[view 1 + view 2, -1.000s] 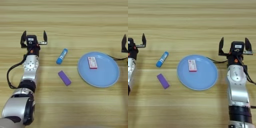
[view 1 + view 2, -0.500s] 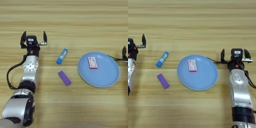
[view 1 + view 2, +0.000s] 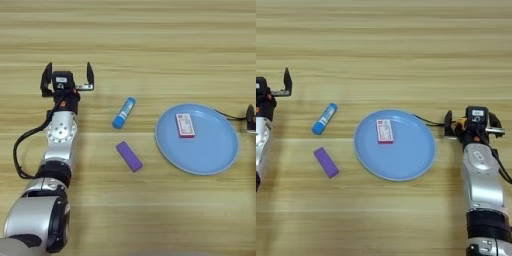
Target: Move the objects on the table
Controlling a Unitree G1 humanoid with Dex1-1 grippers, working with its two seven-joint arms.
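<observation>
Left eye view shows our left claw [image 3: 68, 80] wide open and holding nothing. Our right claw [image 3: 471, 124] waits beside the blue plate [image 3: 421, 160]; it is wide open and empty. On the desk [image 3: 150, 40], the glue stick [image 3: 124, 112] and purple block [image 3: 129, 156] still need moving. A small red-and-white box [image 3: 384, 131] lies on the plate.

table [image 3: 150, 40] | glue stick [image 3: 124, 112] | purple block [image 3: 129, 156] | blue plate [image 3: 220, 155]

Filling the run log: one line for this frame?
left gripper open, parked left | right gripper beside plate | glue stick, purple block on table | small box on plate
</observation>
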